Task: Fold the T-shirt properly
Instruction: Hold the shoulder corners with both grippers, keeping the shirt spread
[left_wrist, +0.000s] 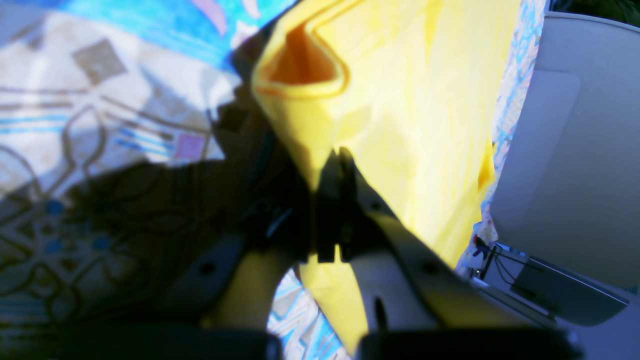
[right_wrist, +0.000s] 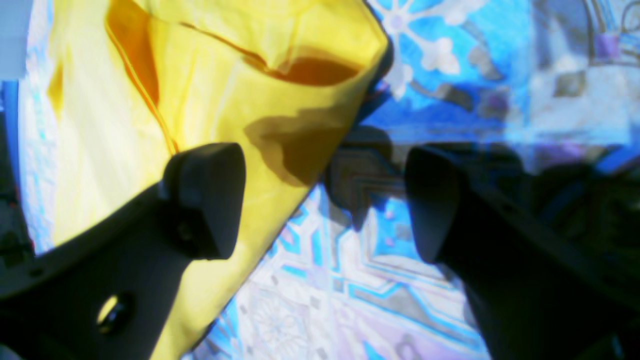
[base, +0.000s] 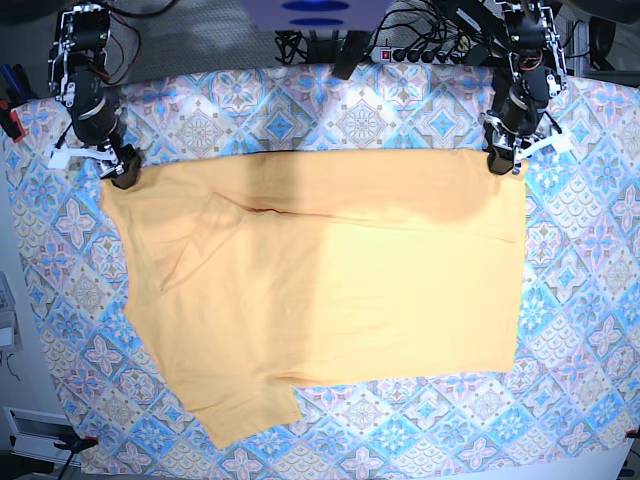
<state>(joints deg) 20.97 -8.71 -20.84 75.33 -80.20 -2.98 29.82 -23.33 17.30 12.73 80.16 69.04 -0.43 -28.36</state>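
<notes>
Because it is thin, soft cotton, the T-shirt (base: 330, 290) will sag, crease and slide over itself wherever it is not supported, so it is best taken by a pinch at a corner or a hem, both far corners lifted together to keep the fold edge straight. It lies spread on the patterned tablecloth (base: 590, 300) that covers the desk, folded over once, its straight far edge running between the two arms and a sleeve sticking out at the near left in the base view. The left gripper (left_wrist: 336, 165) is clenched on the far corner on that view's right, with yellow cloth caught between its fingers. The right gripper (right_wrist: 325, 200) stands just over the other far corner with its fingers (right_wrist: 210, 195) spread wide and nothing between them; the cloth there lies loose, with a small open pocket at the edge. In my judgement that released corner will stay put, but the pinched one could drag the layer if pulled sideways.
</notes>
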